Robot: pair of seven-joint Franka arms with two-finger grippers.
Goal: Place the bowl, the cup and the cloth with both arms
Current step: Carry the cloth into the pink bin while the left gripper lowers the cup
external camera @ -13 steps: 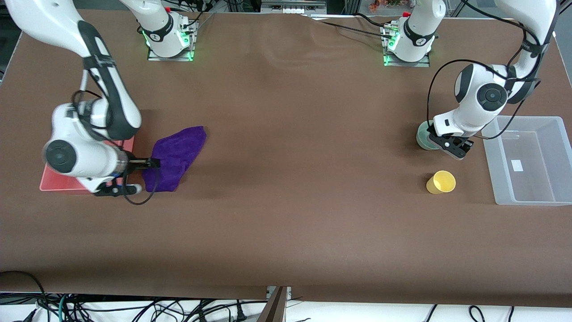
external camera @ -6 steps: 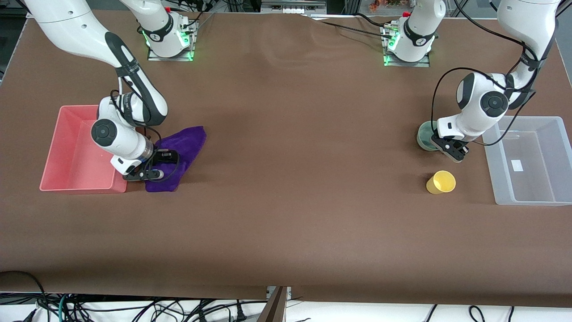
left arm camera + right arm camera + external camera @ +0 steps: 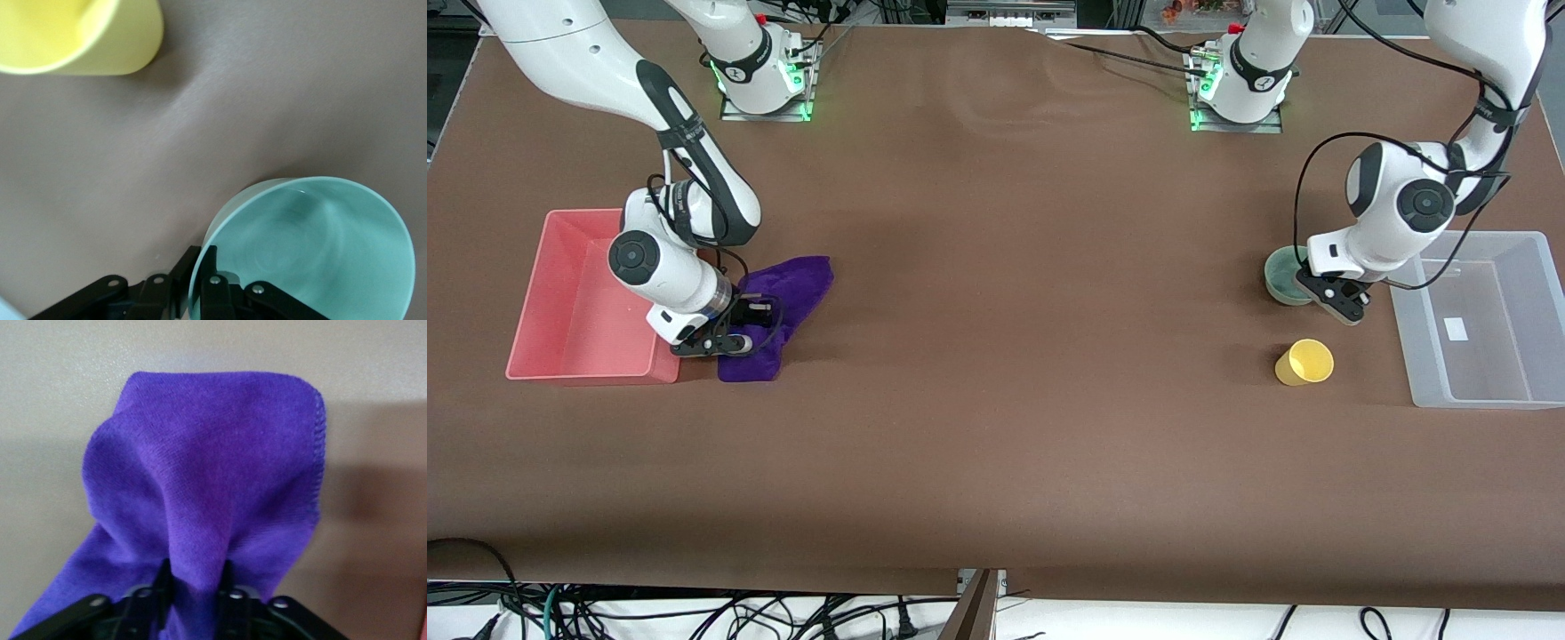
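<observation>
The purple cloth [image 3: 793, 283] lies beside the red tray, with a fold bunched up between my right gripper's fingers. My right gripper [image 3: 738, 334] is closing on that fold, which the right wrist view [image 3: 213, 473] shows rising between the jaws of the gripper [image 3: 194, 583]. The mint-green bowl [image 3: 1282, 272] is next to the clear bin. My left gripper [image 3: 1323, 299] is shut on its rim, one finger inside and one outside, as the left wrist view shows for the bowl [image 3: 320, 253] and gripper [image 3: 202, 277]. The yellow cup [image 3: 1304, 362] stands upright nearer the camera and shows in the left wrist view [image 3: 73, 33].
A red tray [image 3: 560, 293] sits at the right arm's end of the table, a small gap away from the cloth's side. A clear plastic bin [image 3: 1494, 373] sits at the left arm's end, beside the bowl and cup. The brown table [image 3: 1014, 356] spreads wide between them.
My right arm came down onto the cloth and is closing on a fold; the cloth has bunched slightly toward the tray. My left gripper has shifted the bowl a little toward the clear bin.
</observation>
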